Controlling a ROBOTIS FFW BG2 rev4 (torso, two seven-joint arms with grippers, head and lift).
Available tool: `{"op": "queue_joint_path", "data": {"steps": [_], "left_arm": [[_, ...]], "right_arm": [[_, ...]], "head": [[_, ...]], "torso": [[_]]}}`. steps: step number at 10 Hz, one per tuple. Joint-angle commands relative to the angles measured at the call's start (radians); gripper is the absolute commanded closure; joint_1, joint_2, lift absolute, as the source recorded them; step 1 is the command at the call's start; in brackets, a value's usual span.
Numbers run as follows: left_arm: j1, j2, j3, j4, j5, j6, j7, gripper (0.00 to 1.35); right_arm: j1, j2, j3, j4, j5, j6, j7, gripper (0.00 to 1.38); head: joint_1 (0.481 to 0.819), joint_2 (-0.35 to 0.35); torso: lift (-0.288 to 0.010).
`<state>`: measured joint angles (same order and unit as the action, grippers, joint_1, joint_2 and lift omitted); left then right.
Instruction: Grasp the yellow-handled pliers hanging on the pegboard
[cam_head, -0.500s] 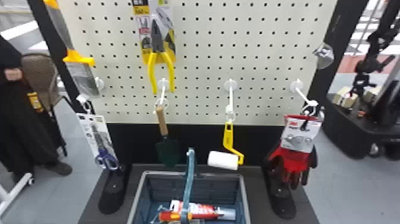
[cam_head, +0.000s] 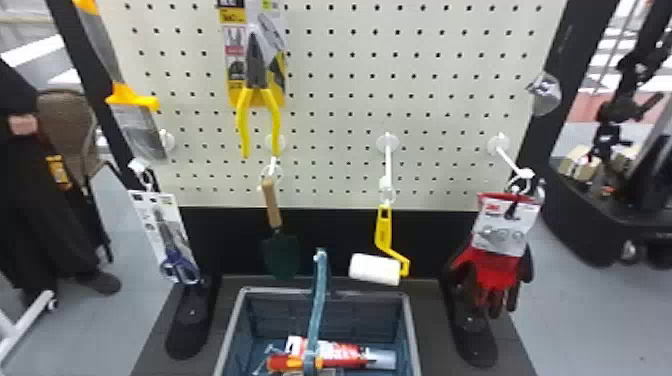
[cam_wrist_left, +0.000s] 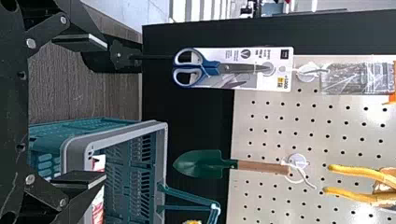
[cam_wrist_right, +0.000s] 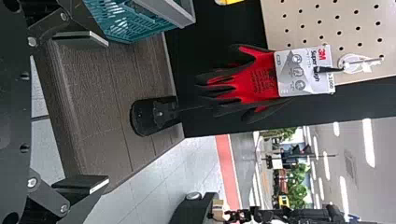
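While my left gripper and right gripper both gape open and empty, the yellow-handled pliers hang untouched on the pegboard.

On my head camera the pliers sit in their card pack high on the board's left half, handles pointing down, just above the hook carrying the wooden-handled trowel. On each wrist feed the 2 flat fingers stand wide apart. The left gripper is low beside the grey-rimmed basket, well apart from the pliers. The right one is low, facing the red gloves at the board's right end. A yellow paint roller hangs between trowel and gloves, and blue scissors hang at the far left.
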<state>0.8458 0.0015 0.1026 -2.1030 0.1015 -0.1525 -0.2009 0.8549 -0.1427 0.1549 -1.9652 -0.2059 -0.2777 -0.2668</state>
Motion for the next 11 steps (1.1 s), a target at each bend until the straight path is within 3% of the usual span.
{"op": "queue_joint_path", "data": {"steps": [1, 2, 5, 8, 9, 11], "left_arm": [[-0.003, -0.004, 0.000, -0.012, 0.003, 0.011, 0.000, 0.30], [-0.014, -0.004, 0.008, -0.046, 0.007, 0.050, -0.002, 0.31], [-0.145, -0.004, 0.059, -0.218, -0.008, 0.292, -0.071, 0.31], [-0.381, -0.004, 0.097, -0.269, -0.011, 0.472, -0.156, 0.31], [-0.469, 0.002, 0.106, -0.269, 0.006, 0.539, -0.196, 0.31], [-0.652, 0.049, 0.126, -0.269, 0.014, 0.671, -0.305, 0.31]], "right_arm": [[0.000, 0.000, 0.000, 0.000, -0.001, 0.000, 0.000, 0.26], [0.000, 0.000, 0.000, -0.002, -0.001, 0.000, 0.000, 0.26], [-0.002, 0.000, 0.000, -0.005, -0.001, 0.002, 0.000, 0.26], [-0.006, 0.000, 0.002, -0.007, 0.002, 0.008, 0.001, 0.26], [-0.008, 0.000, 0.002, -0.007, 0.003, 0.011, 0.001, 0.26], [-0.023, 0.002, 0.003, -0.005, 0.011, 0.023, 0.014, 0.26]], "head": [[0.549, 0.000], [0.549, 0.000], [0.549, 0.000], [0.549, 0.000], [0.549, 0.000], [0.549, 0.000]], "torso": [[-0.100], [-0.100], [-0.100], [-0.100], [-0.100], [-0.100]]}}
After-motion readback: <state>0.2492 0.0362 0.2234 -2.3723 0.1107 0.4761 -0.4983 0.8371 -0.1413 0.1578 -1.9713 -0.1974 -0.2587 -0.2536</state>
